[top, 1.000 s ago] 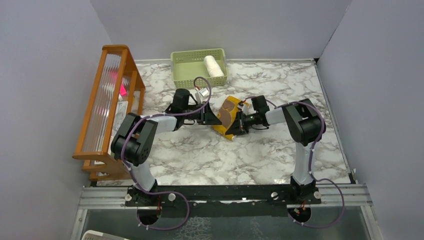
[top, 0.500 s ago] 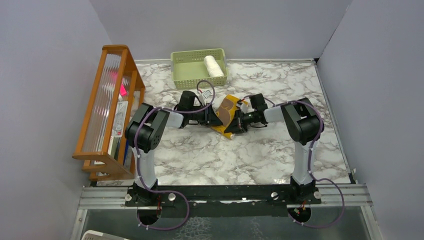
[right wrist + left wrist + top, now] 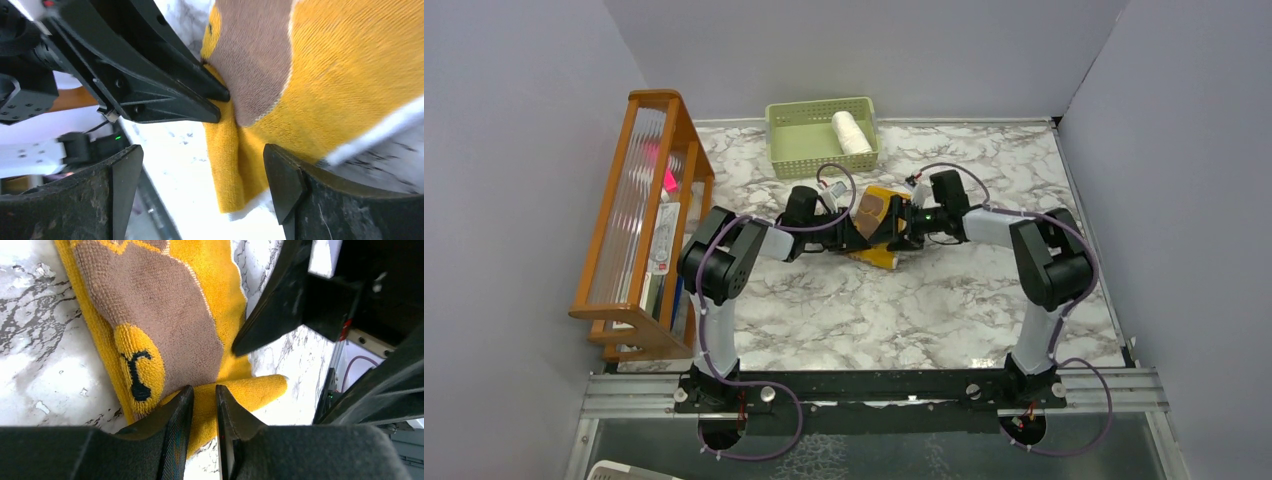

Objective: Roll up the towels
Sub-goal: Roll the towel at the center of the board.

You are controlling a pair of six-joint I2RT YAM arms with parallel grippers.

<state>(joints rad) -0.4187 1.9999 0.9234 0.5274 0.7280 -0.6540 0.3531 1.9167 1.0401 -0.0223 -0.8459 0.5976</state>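
The mustard-yellow towel [image 3: 876, 222] with a brown patch lies partly folded on the marble table, between the two grippers. My left gripper [image 3: 856, 232] comes in from the left. In its wrist view, the left gripper [image 3: 204, 390] pinches a yellow fold of this towel [image 3: 165, 315]. My right gripper [image 3: 902, 228] is on the towel's right side. Seen from its wrist, the right gripper [image 3: 202, 165] stands wide open over the towel's edge [image 3: 310, 75], holding nothing. The cream-white towel [image 3: 851, 132] lies rolled in the green basket.
The pale green basket [image 3: 822, 165] stands at the back, just behind the grippers. A wooden rack [image 3: 639, 220] with papers runs along the left side. Grey walls close the table on three sides.
The right gripper has opened and let go of the yellow towel, and its arm shifted toward the back. The left gripper moved lower, and the towel stayed in about the same place.
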